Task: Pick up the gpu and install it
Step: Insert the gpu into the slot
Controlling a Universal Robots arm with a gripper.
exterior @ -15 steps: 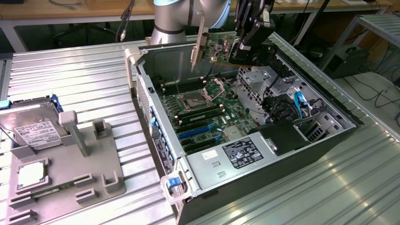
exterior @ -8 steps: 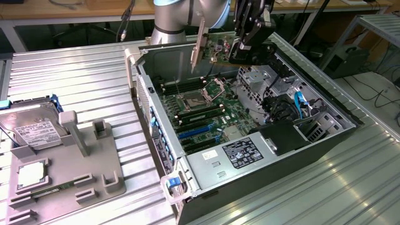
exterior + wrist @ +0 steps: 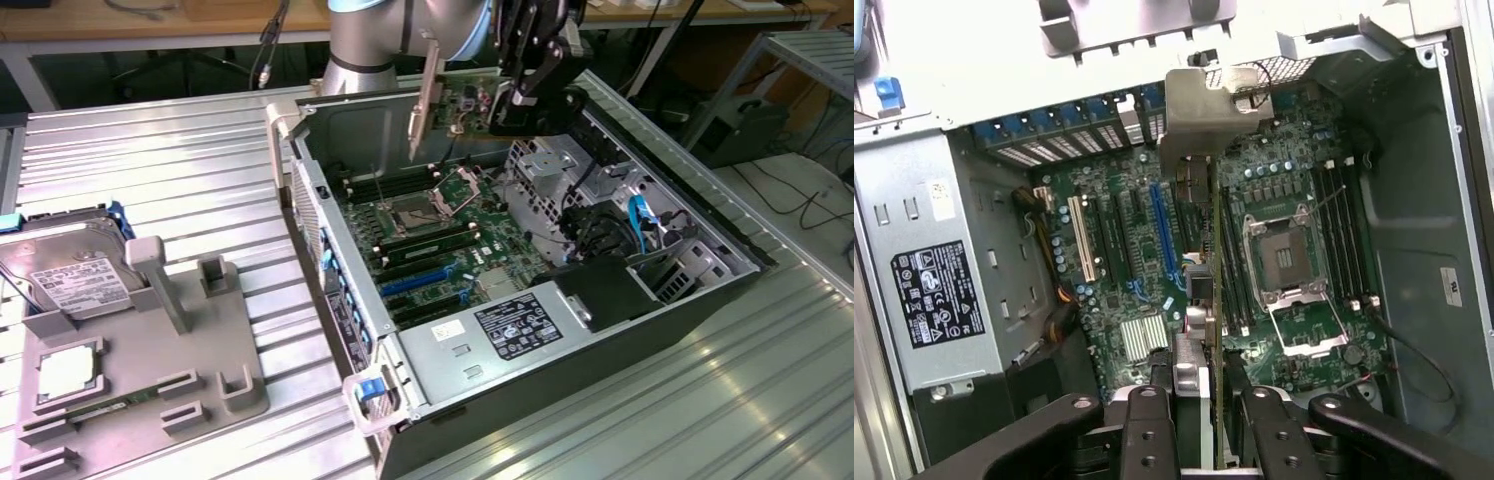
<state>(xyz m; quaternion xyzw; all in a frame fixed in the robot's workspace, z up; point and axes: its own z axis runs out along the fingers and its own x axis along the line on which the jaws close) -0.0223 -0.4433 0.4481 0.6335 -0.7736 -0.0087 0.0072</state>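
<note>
holding the gpu upright, tool clenched on it, above open case

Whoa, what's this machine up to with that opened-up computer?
The claw of a robot arm grips the gpu, a slim card with a silver end bracket, and holds it above the open computer case, over the motherboard. The card is not yet seated in a slot.

Gpu, slim card seen edge-on, green board face showing, silver end bracket at one end, standing upright, clamped in the gripper, hanging above the open computer case, not seated
</note>
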